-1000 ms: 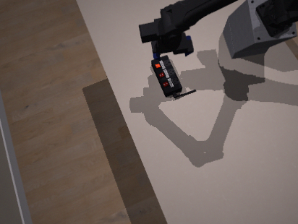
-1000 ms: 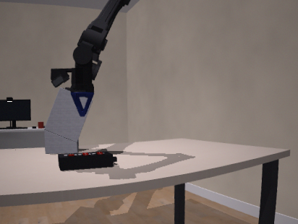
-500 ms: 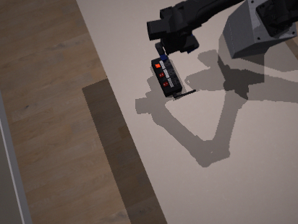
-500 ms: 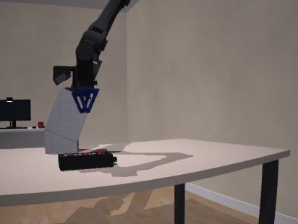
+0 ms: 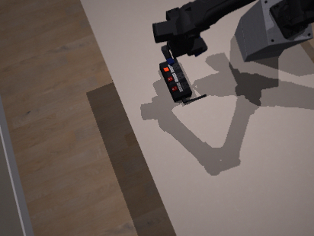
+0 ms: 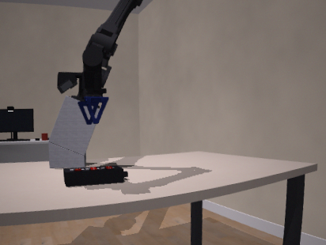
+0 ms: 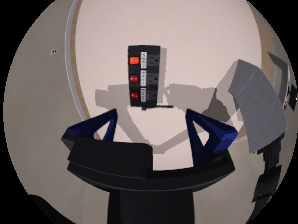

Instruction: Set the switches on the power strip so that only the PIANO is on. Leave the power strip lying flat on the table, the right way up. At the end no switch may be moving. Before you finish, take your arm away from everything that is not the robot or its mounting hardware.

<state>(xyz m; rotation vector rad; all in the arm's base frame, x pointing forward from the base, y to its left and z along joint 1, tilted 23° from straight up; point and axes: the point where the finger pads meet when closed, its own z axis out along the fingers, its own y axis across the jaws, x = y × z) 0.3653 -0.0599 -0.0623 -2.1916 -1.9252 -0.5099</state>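
Note:
A black power strip (image 5: 175, 81) lies flat on the table, right way up, with three red switches (image 5: 169, 79) in a row along one side. It also shows in the side view (image 6: 94, 175) and in the wrist view (image 7: 144, 75). The switch at the end near the gripper glows brighter than the other two. The labels are too small to read. My gripper (image 6: 93, 111) (image 5: 170, 61) with blue fingers is open and empty. It hangs well above the strip, over its far end. In the wrist view the fingers frame the strip from above.
The arm's grey base block (image 5: 267, 32) (image 6: 70, 136) stands on the table behind the strip. A short black cable stub (image 5: 195, 98) sticks out of the strip's end. The table edge (image 5: 114, 99) runs left of the strip, with wooden floor beyond.

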